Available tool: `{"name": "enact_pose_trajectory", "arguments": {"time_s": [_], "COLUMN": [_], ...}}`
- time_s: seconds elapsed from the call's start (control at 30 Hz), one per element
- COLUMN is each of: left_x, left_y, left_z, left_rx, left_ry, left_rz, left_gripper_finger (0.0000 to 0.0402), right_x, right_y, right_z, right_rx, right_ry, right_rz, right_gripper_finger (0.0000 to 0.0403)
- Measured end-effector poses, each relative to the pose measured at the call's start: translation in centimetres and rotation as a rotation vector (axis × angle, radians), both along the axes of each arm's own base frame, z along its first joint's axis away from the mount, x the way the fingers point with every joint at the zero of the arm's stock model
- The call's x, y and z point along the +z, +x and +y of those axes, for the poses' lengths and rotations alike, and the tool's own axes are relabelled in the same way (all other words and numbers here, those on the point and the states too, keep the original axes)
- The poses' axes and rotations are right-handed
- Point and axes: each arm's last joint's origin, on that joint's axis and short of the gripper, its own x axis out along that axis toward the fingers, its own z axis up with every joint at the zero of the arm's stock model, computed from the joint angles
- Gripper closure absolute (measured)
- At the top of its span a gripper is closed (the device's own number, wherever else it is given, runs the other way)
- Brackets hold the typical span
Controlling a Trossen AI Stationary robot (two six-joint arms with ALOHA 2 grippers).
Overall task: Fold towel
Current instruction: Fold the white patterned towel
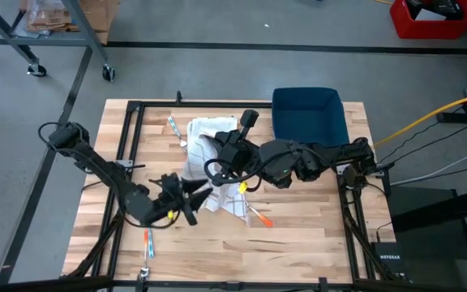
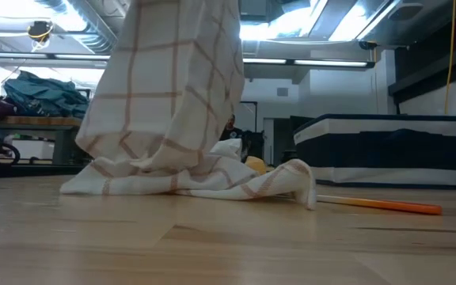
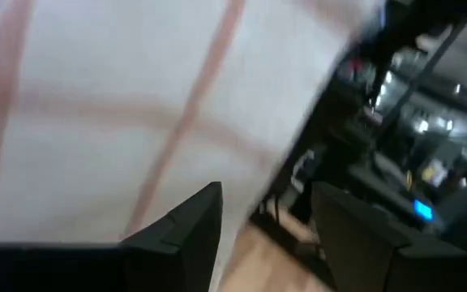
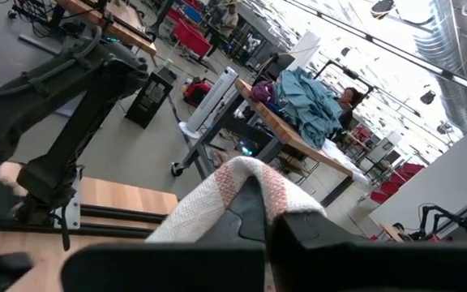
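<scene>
From above, we see the towel (image 1: 209,158) bunched mid-table, lifted by the right gripper (image 1: 221,154); the left gripper (image 1: 186,195) sits just beside its near edge, towards the table's front.

At table height, the towel (image 2: 172,103) hangs from above, its lower end pooled on the wood, an orange-handled utensil (image 2: 382,205) beside it.

In the left wrist view, our fingers (image 3: 193,231) stand apart with cloth (image 3: 120,113) close ahead, nothing between them. We judge they should close on a free corner.

In the right wrist view, the fingers (image 4: 250,215) are clamped on a fold of towel (image 4: 217,191); we should hold it firm and high.
</scene>
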Motion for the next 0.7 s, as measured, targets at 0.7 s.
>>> {"name": "enact_pose_trajectory", "arguments": {"time_s": [0.7], "left_x": [5.0], "left_y": [1.1], "left_z": [1.5], "left_rx": [0.105], "left_ry": [0.207], "left_rz": [0.014], "left_gripper_finger": [0.0219], "right_x": [-1.7], "right_y": [1.9], "right_z": [-0.1], "right_rx": [-0.047], "right_ry": [0.098], "right_rz": [-0.045], "right_gripper_finger": [0.0403]}}
